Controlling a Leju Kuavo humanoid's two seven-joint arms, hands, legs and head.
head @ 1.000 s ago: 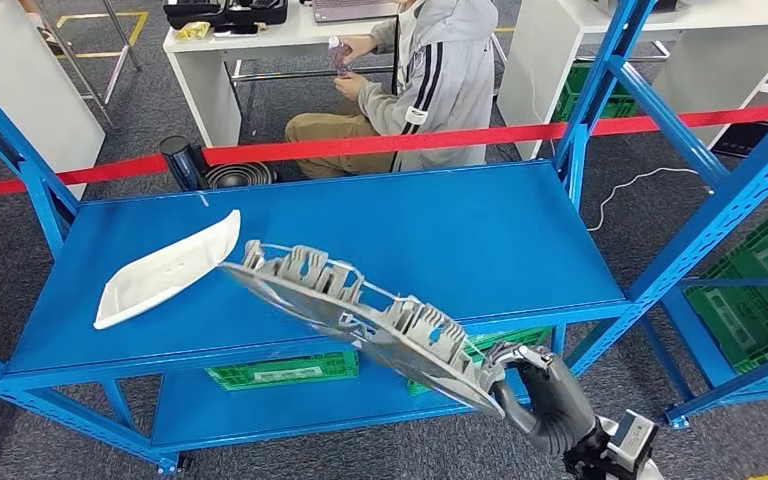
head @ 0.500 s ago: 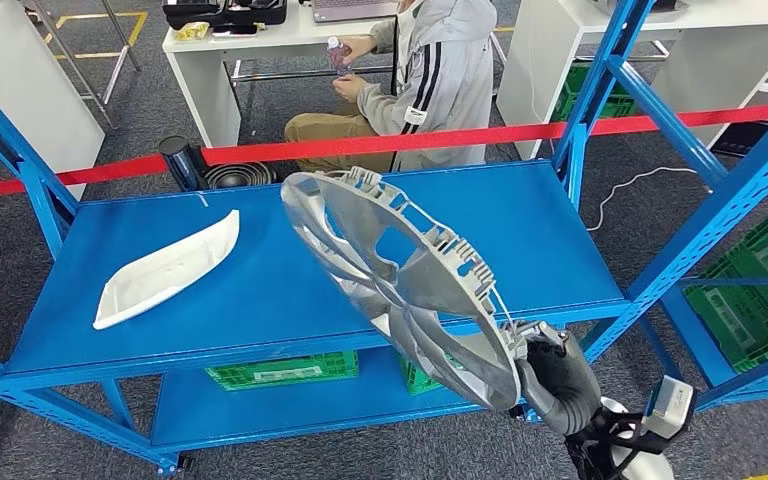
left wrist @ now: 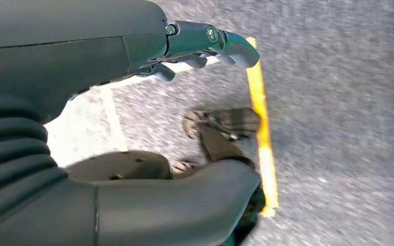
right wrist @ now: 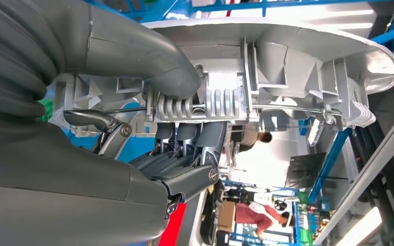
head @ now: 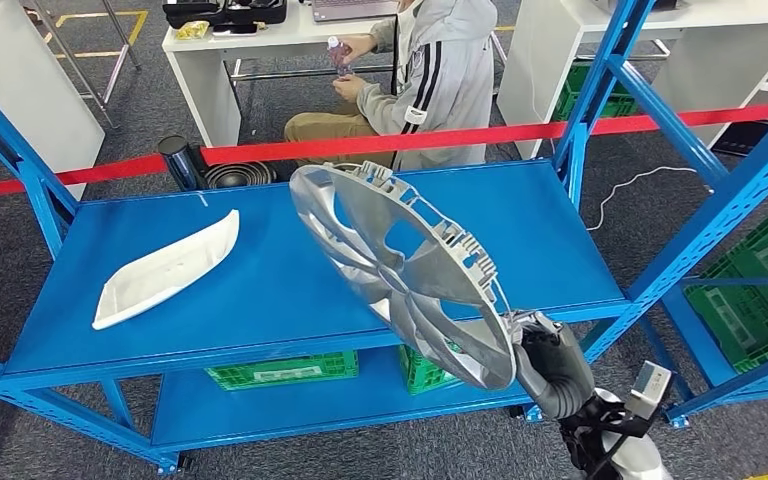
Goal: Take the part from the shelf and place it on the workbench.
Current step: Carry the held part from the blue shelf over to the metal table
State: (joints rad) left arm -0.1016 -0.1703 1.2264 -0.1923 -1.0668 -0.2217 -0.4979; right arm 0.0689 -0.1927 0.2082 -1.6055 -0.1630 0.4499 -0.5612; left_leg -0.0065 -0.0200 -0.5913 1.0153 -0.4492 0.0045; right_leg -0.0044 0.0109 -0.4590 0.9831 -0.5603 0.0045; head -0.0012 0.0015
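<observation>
Up in the head view, the right hand grips the silver wheel cover by its lower rim, holding it tilted in the air above the front of the blue shelf. Left of the wheel cover, a white panel lies on that shelf. Left wrist view: the left hand hangs over floor, fingers apart, holding nothing. Right wrist view: thumb and fingers clamp the ribbed rim. It looks light, thin plastic, likely flexing; the rim seems the soundest hold.

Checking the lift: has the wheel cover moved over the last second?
Yes. The wheel cover, gripped at its rim by the right hand, has swung from lying low and edge-on to tilted up, its far edge now nearer the red barrier tape.
</observation>
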